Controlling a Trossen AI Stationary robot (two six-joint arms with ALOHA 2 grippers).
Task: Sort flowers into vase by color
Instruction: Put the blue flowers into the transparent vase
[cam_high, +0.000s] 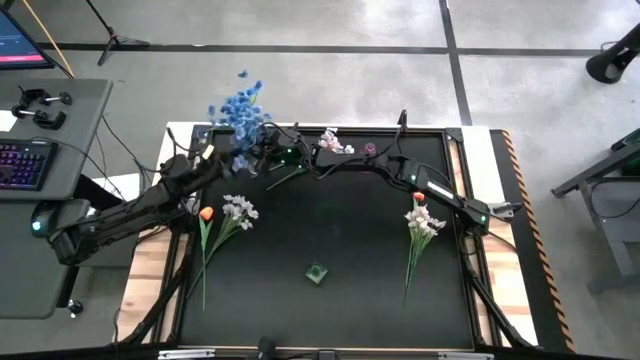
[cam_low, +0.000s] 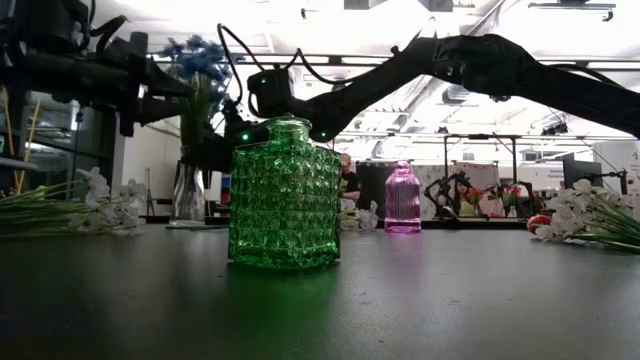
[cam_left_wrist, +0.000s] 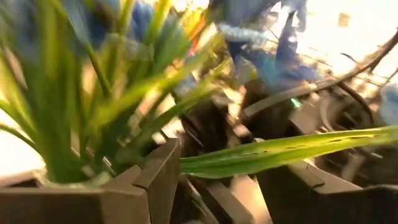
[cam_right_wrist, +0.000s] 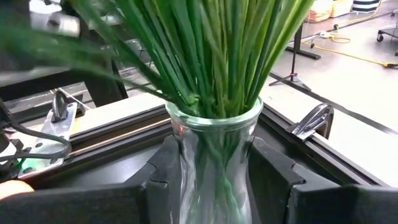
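Note:
Blue flowers (cam_high: 240, 108) stand with their stems in a clear glass vase (cam_right_wrist: 211, 155) at the table's far left; the vase also shows in the low view (cam_low: 188, 195). My right gripper (cam_right_wrist: 214, 171) reaches across the far side of the table and is shut on this vase. My left gripper (cam_left_wrist: 217, 168) is open, up among the green stems (cam_left_wrist: 68, 124) above the vase. A long green leaf (cam_left_wrist: 280, 152) runs across the gap between its fingers; I cannot tell whether it touches them. White flowers (cam_high: 238, 210) and an orange tulip (cam_high: 206, 213) lie flat at the left. My right gripper pinches the clear vase between its two fingers, one on each side of the glass wall (cam_right_wrist: 186, 162) just below the rim. The fingers come in level from the table's right side. The vase stands upright with the stems rising out of it; its base is on the table.
A green glass vase (cam_high: 316, 272) stands at the table's middle, near side. A pink vase (cam_high: 370, 149) and white-pink blossoms (cam_high: 333, 143) are at the far edge. More white flowers (cam_high: 425, 224) and an orange tulip (cam_high: 419, 198) lie at the right.

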